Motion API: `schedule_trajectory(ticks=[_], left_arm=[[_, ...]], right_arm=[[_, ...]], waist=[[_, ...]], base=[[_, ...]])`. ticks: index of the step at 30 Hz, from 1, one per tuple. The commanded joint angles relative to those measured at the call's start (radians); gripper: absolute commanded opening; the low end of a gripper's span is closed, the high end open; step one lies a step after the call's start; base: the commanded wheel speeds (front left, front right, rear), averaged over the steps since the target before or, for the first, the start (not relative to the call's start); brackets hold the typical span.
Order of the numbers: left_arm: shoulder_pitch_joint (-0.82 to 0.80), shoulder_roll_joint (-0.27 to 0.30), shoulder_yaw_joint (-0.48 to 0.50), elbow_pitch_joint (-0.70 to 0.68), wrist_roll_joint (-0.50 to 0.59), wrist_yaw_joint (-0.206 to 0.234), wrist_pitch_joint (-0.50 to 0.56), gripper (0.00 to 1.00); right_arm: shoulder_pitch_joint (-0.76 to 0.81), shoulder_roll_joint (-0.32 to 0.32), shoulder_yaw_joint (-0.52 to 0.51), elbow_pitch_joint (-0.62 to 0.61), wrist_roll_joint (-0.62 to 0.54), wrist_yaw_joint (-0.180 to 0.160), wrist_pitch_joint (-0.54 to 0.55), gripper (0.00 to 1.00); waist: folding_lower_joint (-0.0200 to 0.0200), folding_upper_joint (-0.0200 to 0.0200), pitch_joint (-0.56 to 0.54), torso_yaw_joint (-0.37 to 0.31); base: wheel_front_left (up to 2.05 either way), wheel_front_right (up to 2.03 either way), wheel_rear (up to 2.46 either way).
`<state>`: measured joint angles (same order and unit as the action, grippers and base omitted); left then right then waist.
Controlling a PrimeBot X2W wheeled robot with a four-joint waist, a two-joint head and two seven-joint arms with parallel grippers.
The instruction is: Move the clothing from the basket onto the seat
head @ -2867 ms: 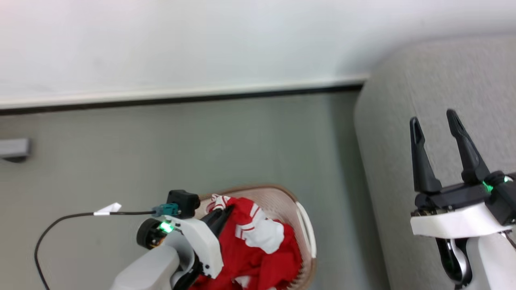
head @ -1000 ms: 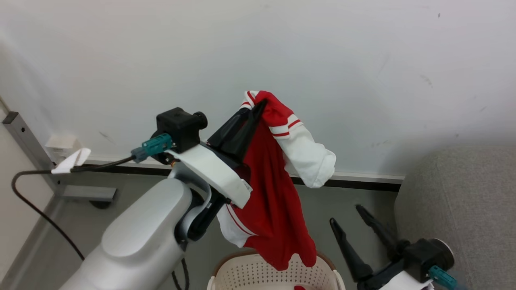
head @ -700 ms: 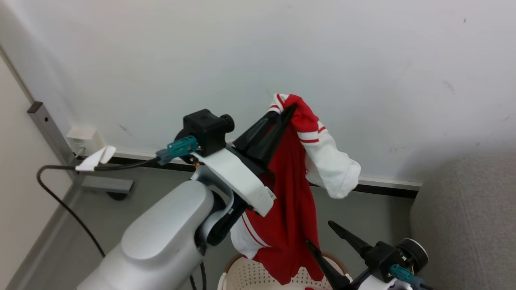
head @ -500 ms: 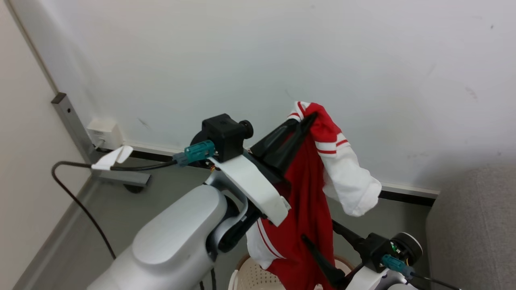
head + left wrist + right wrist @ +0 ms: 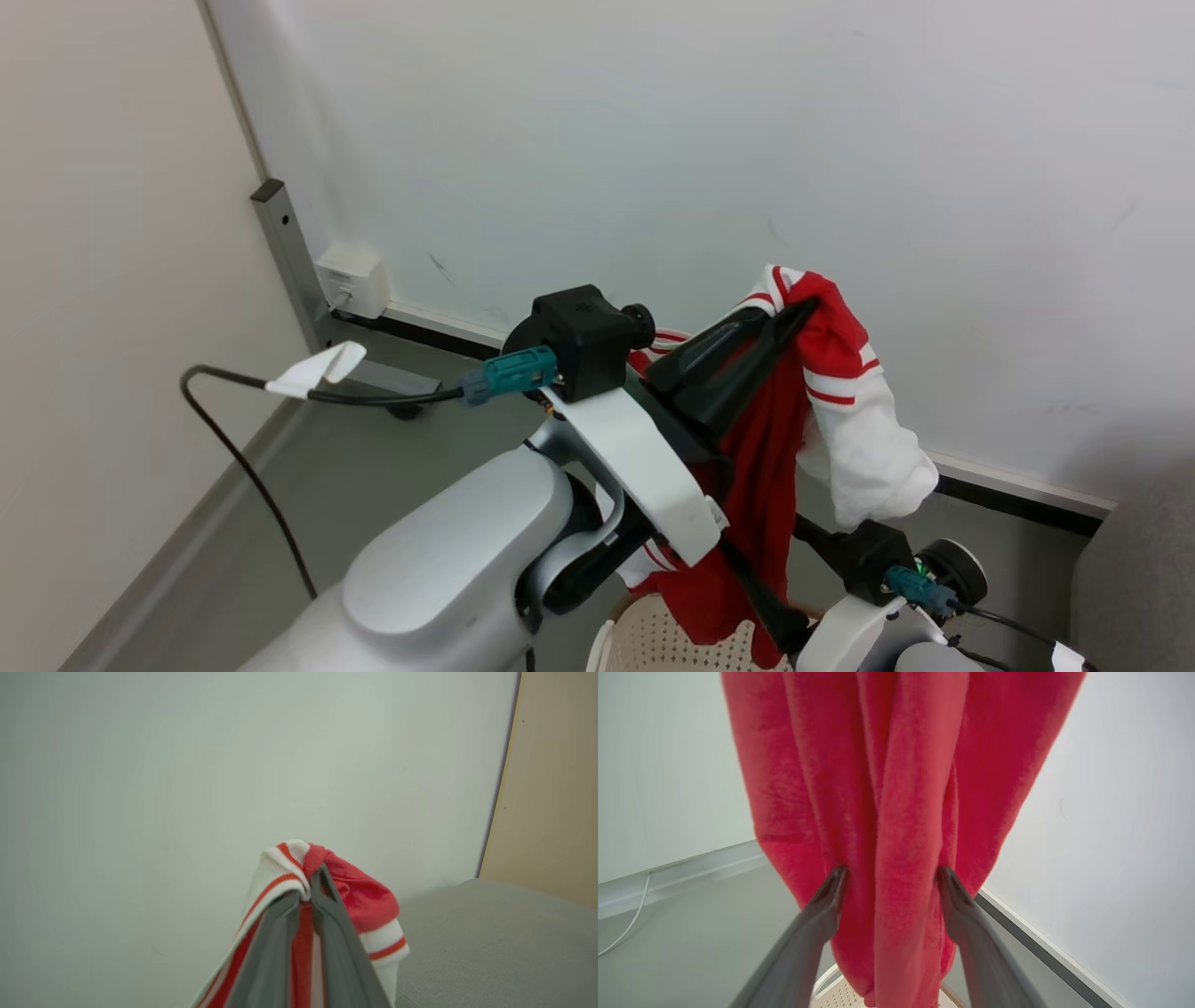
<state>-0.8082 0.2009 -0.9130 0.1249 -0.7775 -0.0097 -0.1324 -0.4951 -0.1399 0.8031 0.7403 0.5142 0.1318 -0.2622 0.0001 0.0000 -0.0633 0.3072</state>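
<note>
A red garment (image 5: 766, 448) with a white, red-striped sleeve (image 5: 868, 448) hangs from my left gripper (image 5: 805, 310), which is shut on its top edge, high in front of the wall. The left wrist view shows the left gripper (image 5: 310, 884) pinching the striped trim of this garment (image 5: 359, 896). My right gripper (image 5: 892, 877) is open, one finger on each side of the hanging red cloth (image 5: 896, 788). In the head view the right gripper (image 5: 761, 541) is low at the right of the cloth. The cream basket (image 5: 653, 644) stands below. The grey seat (image 5: 1139, 579) is at the right.
A white wall stands close ahead, with a black skirting strip (image 5: 1018, 509). A black cable (image 5: 243, 439), a metal post (image 5: 289, 261) and a wall box (image 5: 353, 280) are at the left. The grey seat (image 5: 490, 942) and the basket's rim (image 5: 831, 989) also appear in the wrist views.
The camera has risen and swung left. My left gripper has lifted the garment out of the basket. My right gripper has come up to the hanging cloth, its fingers now either side of it.
</note>
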Motion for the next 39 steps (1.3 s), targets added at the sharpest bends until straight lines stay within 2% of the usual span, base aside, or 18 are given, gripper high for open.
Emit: schedule_trajectory(ticks=[1,2,3,4,5,6,17,22,37,38,39], left_arm=[[0.006,-0.001,0.002,-0.009,-0.012,0.0,0.002,0.0],[0.007,0.001,0.003,-0.013,-0.012,0.002,0.001,0.0],[0.007,0.003,0.003,-0.015,-0.012,0.005,0.0,0.0],[0.009,0.006,0.004,-0.018,-0.012,0.006,-0.001,0.0],[0.01,0.009,0.005,-0.02,-0.013,0.008,-0.002,0.0],[0.011,0.011,0.006,-0.022,-0.014,0.008,-0.002,0.0],[0.028,0.038,0.022,-0.028,-0.025,0.025,-0.01,0.0],[0.054,0.066,0.037,-0.011,-0.031,0.043,-0.015,0.0],[0.204,0.139,0.009,-0.025,-0.041,0.049,-0.052,0.0],[0.216,0.142,0.004,-0.026,-0.043,0.045,-0.058,0.07],[0.227,0.145,0.002,-0.025,-0.047,0.043,-0.06,0.47]], right_arm=[[-0.018,0.001,-0.002,0.007,0.014,-0.002,-0.002,1.0],[-0.017,0.001,-0.003,0.012,0.018,-0.002,-0.002,1.0],[-0.017,0.001,-0.011,0.01,0.023,-0.002,-0.002,0.84],[-0.016,0.002,-0.017,0.008,0.026,-0.002,-0.002,0.41],[-0.015,0.003,-0.02,0.006,0.027,-0.002,-0.002,0.07],[-0.015,0.005,-0.023,0.002,0.028,-0.002,-0.002,0.0],[0.015,-0.012,-0.106,-0.058,0.004,-0.002,-0.002,0.0],[0.061,-0.032,-0.188,-0.129,-0.018,-0.002,-0.002,0.0],[0.173,-0.046,-0.45,-0.379,-0.093,-0.002,-0.002,0.0],[0.175,-0.046,-0.462,-0.39,-0.09,-0.002,-0.002,0.0],[0.175,-0.044,-0.473,-0.402,-0.083,-0.002,-0.002,0.0]], waist=[[-0.0001,0.0,-0.002,0.007],[-0.0001,0.0,-0.003,0.009],[-0.0001,0.0,-0.002,0.01],[-0.0001,0.0,-0.002,0.011],[-0.0001,0.0,-0.001,0.011],[-0.0001,0.0,-0.001,0.01],[-0.0001,0.0,0.004,-0.016],[-0.0001,0.0,0.003,-0.033],[-0.0001,0.0,0.021,-0.103],[-0.0001,0.0,0.022,-0.108],[-0.0001,0.0,0.022,-0.113]], base=[[0.0,0.0,0.0],[0.0,0.0,0.0],[0.0,0.0,0.0],[0.0,0.0,0.0],[0.0,0.0,0.0],[0.0,0.0,0.0],[0.0,0.0,0.0],[0.0,0.0,0.0],[0.0,0.0,0.0],[0.0,0.0,0.0],[0.0,0.0,0.0]])
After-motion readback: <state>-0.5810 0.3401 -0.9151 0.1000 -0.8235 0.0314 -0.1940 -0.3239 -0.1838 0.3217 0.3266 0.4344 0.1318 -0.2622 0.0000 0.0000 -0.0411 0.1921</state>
